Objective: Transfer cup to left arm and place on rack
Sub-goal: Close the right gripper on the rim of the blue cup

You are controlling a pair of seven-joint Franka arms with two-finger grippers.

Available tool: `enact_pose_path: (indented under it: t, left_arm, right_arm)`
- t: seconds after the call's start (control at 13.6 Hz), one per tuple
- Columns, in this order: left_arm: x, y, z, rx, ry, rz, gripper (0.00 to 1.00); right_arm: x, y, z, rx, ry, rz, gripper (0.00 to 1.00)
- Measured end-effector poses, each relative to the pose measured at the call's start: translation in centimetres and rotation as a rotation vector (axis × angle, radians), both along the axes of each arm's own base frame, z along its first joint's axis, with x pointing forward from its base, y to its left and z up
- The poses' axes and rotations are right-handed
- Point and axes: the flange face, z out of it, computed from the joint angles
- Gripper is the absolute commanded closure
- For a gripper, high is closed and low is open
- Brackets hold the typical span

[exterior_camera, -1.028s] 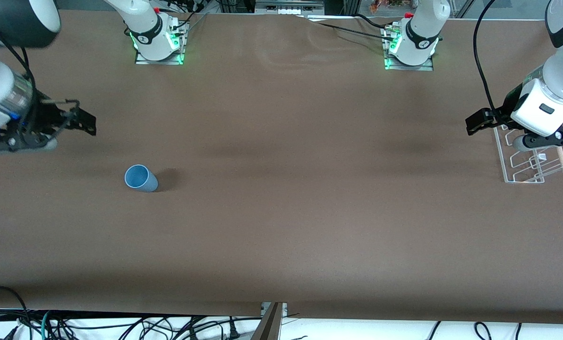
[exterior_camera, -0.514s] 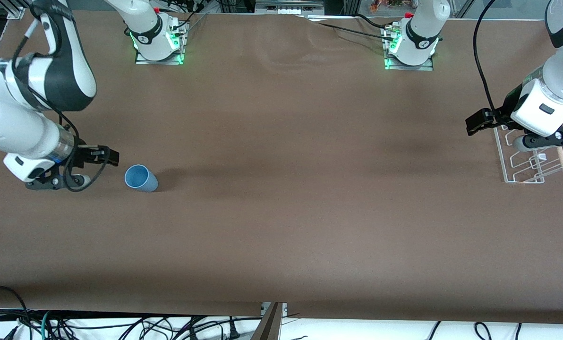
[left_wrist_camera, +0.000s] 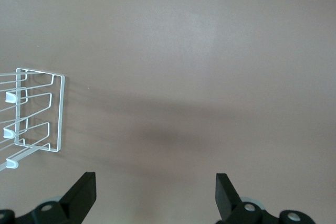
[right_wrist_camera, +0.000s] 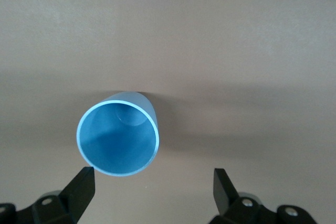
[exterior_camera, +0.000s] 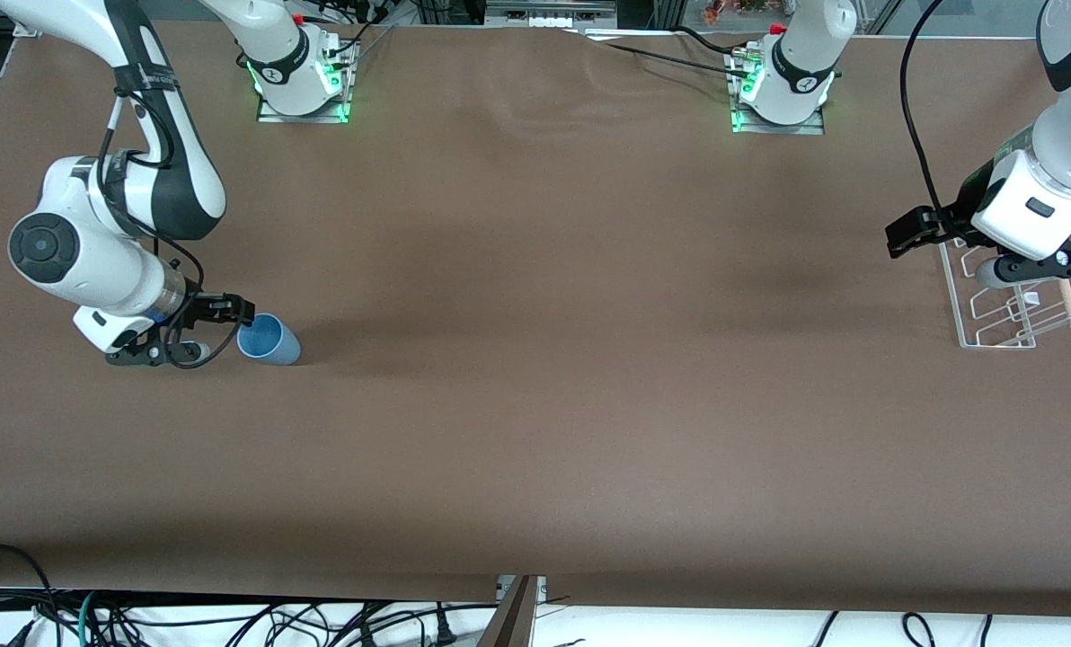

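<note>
**Right end effector coming down toward the cup, left end effector at the rack**

The cup (exterior_camera: 268, 340) stands on the brown desk (exterior_camera: 535, 404) toward the right arm's end, its open mouth turned upward. In the right wrist view the cup (right_wrist_camera: 118, 134) shows as a light-blue ring with a darker blue inside, and nothing touches its wall.

The right end effector (exterior_camera: 196, 350) is coming down but still well above the desk, just beside the cup on the side toward the right arm's end of the desk. Its fingers are spread wide: in the right wrist view the two black fingertips (right_wrist_camera: 80, 188) stand well apart, and the cup's rim lies near one of them rather than midway between them. The right end effector (right_wrist_camera: 152, 190) grips nothing. The right arm (exterior_camera: 95, 261) bends down from its base to this spot, with a thin wire looping at its wrist.

The rack (exterior_camera: 1007, 305) sits on the desk at the left arm's end, well apart from the cup, with the whole middle of the desk between them. Its light wooden rod (exterior_camera: 1067, 304) lies across the wire loops. The left end effector (exterior_camera: 1021, 267) hangs over the rack, and the left arm (exterior_camera: 1052, 171) waits there with its thick black cable (exterior_camera: 915, 117) trailing up from the wrist. In the left wrist view the left end effector (left_wrist_camera: 155, 195) has its black fingers (left_wrist_camera: 81, 192) spread apart and holds nothing, and a corner of the rack (left_wrist_camera: 39, 111) shows beside one finger.
</note>
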Motion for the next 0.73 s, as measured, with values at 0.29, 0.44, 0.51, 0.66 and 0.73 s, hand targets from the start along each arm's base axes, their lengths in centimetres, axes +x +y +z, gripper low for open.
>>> enact_pose_path:
  t: [0.29, 0.44, 0.51, 0.66, 0.73]
  left_arm:
    - [0.0, 0.0, 0.0, 0.0, 0.0, 0.0, 0.0]
    - [0.0, 0.0, 0.0, 0.0, 0.0, 0.0, 0.0]
    - [0.0, 0.0, 0.0, 0.0, 0.0, 0.0, 0.0]
    - [0.0, 0.0, 0.0, 0.0, 0.0, 0.0, 0.0]
    - [0.0, 0.0, 0.0, 0.0, 0.0, 0.0, 0.0]
  right_arm:
    - [-0.6, -0.8, -2.9, 0.001, -0.034, -0.001, 0.0]
    - [-0.4, -0.9, -4.3, 0.001, -0.043, 0.001, 0.0]
    - [-0.4, -0.9, -4.9, 0.001, -0.043, 0.002, 0.01]
    - [-0.3, -0.9, -5.7, 0.001, -0.04, 0.002, 0.41]
    - [-0.3, -0.9, -6.1, 0.001, -0.04, 0.002, 0.75]
